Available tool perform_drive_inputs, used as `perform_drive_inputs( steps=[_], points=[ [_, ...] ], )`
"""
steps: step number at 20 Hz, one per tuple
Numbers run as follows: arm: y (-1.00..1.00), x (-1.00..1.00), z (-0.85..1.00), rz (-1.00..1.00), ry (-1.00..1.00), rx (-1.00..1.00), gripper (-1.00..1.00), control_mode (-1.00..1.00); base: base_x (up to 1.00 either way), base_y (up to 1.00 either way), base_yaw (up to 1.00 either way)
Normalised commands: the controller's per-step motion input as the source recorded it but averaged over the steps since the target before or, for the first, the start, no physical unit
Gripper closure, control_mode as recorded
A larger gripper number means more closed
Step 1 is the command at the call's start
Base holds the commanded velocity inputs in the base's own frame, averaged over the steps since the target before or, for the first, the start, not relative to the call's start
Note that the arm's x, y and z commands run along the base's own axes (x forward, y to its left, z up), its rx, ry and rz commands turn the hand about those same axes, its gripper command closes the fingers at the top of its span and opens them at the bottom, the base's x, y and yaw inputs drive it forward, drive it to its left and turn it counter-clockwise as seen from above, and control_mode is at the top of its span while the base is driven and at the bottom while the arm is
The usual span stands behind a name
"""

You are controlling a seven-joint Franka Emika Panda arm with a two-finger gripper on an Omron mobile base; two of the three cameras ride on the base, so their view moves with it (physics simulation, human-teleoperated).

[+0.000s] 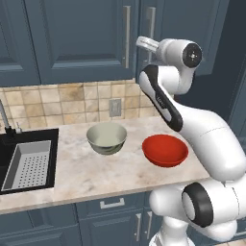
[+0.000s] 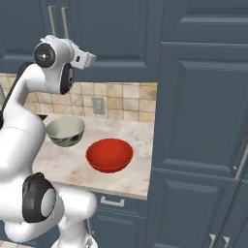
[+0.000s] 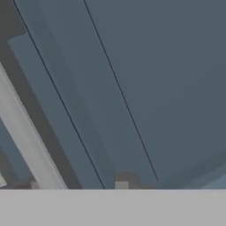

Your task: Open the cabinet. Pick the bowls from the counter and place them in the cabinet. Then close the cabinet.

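The cabinet (image 1: 81, 43) (image 2: 121, 34) has both doors shut. My gripper (image 1: 141, 43) (image 2: 90, 59) is raised against the right door. In the hand view that door's silver bar handle (image 3: 26, 137) runs slantwise along the left edge. On the counter (image 1: 86, 175) (image 2: 133, 177) below, the cream-white bowl (image 1: 106, 138) (image 2: 65, 131) and the red bowl (image 1: 165, 150) (image 2: 109, 155) stand side by side, apart from each other.
A black sink (image 1: 26, 163) with a perforated tray is set into the counter's left end, with a tap (image 1: 6, 117) behind it. A tall dark cupboard (image 2: 203, 121) walls off the counter's right end. Drawers (image 1: 113, 204) sit under the counter.
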Motion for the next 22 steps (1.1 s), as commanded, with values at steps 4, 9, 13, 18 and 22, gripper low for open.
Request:
perform_drive_inputs(
  steps=[4, 9, 13, 18, 22],
  points=[
    [-1.00, -0.40, -0.23, -0.03, -0.09, 0.22, 1.00, -1.00, 0.00, 0.00, 0.00],
    [-1.00, -0.39, -0.04, -0.03, -0.03, 0.17, 1.00, -1.00, 0.00, 0.00, 0.00],
    [-1.00, -0.29, 0.00, -0.01, 0.00, 0.16, 1.00, -1.00, 0.00, 0.00, 0.00],
    [-1.00, -0.33, 0.00, -0.01, 0.05, 0.16, 1.00, -1.00, 0.00, 0.00, 0.00],
    [-1.00, -0.38, 0.00, -0.01, 0.12, 0.16, 1.00, -1.00, 0.00, 0.00, 0.00]
  ],
)
